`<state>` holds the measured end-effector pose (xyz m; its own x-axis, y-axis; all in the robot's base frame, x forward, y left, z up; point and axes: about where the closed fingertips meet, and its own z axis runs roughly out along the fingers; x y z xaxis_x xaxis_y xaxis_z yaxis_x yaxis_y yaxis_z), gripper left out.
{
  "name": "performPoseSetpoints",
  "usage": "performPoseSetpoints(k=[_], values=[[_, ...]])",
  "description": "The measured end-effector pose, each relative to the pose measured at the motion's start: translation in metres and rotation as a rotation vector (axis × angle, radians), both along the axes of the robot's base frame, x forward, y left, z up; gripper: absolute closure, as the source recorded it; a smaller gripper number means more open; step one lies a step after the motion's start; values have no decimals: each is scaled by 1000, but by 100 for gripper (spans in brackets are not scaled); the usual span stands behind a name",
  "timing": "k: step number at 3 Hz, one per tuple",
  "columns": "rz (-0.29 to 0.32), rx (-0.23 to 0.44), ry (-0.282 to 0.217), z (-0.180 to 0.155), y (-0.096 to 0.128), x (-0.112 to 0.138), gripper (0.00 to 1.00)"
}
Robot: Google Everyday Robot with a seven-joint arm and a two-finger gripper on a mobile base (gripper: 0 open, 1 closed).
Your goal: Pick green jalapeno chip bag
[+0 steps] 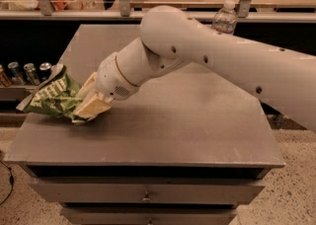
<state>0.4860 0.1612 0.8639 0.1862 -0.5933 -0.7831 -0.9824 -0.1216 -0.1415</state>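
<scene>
The green jalapeno chip bag (51,98) is crumpled, green foil with white lettering, at the left edge of the grey table (187,130). My gripper (88,106) is at the bag's right end, at the tip of the white arm that reaches in from the right. Its cream fingers (94,105) are closed on the bag's right edge. The bag is tilted up, with its left part hanging over the table's left edge.
A clear water bottle (225,18) stands at the table's far right edge. Several drink cans (25,72) sit on a low shelf left of the table. Drawers (145,192) lie below the tabletop. A counter with rails runs behind.
</scene>
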Motion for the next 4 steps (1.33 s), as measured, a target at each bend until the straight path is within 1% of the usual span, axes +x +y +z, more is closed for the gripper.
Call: performPoseSetpoints(k=[2, 4], values=[[-35, 55, -74, 37, -31, 28, 100], [-32, 112, -131, 71, -56, 40, 100]])
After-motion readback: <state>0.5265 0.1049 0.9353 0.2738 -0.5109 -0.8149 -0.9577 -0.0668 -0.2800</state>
